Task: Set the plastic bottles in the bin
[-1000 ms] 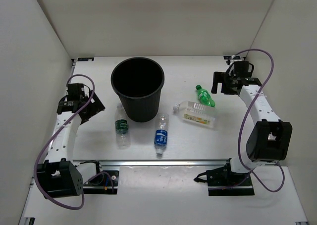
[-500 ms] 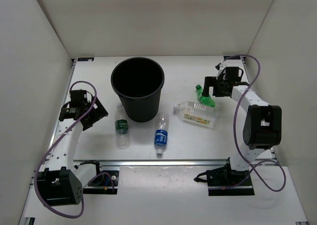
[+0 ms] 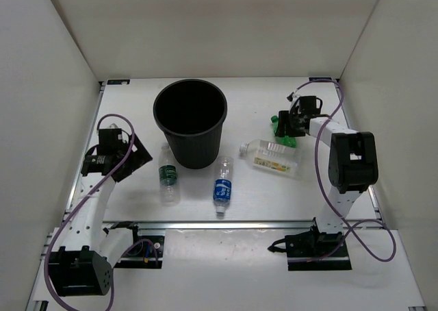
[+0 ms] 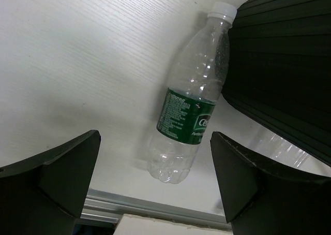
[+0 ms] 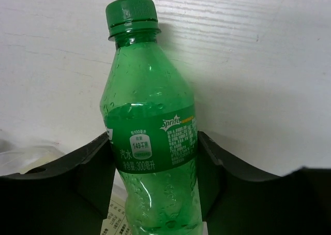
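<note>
The all-green bottle (image 5: 150, 105) lies on the table at the right, cap pointing away from the wrist camera. My right gripper (image 5: 155, 139) is shut on its labelled middle, and it shows from above as the right gripper (image 3: 287, 125) over the green bottle (image 3: 275, 122). The yellow-labelled bottle (image 3: 270, 157) lies just beside it. A blue-labelled bottle (image 3: 222, 186) and a green-labelled bottle (image 3: 168, 177) lie in front of the black bin (image 3: 156, 112). My left gripper (image 3: 137, 153) hangs open above and left of the green-labelled bottle (image 4: 189, 113), whose cap end rests by the bin wall (image 4: 284, 64).
White walls enclose the table on three sides. An aluminium rail (image 3: 226, 223) runs along the near edge between the arm bases. A corner of the yellow-labelled bottle (image 5: 26, 160) shows beside the right fingers.
My right arm has swung left onto the green bottle and its jaws have shut on it. The left arm has drifted slightly toward the green-labelled bottle, still open.
</note>
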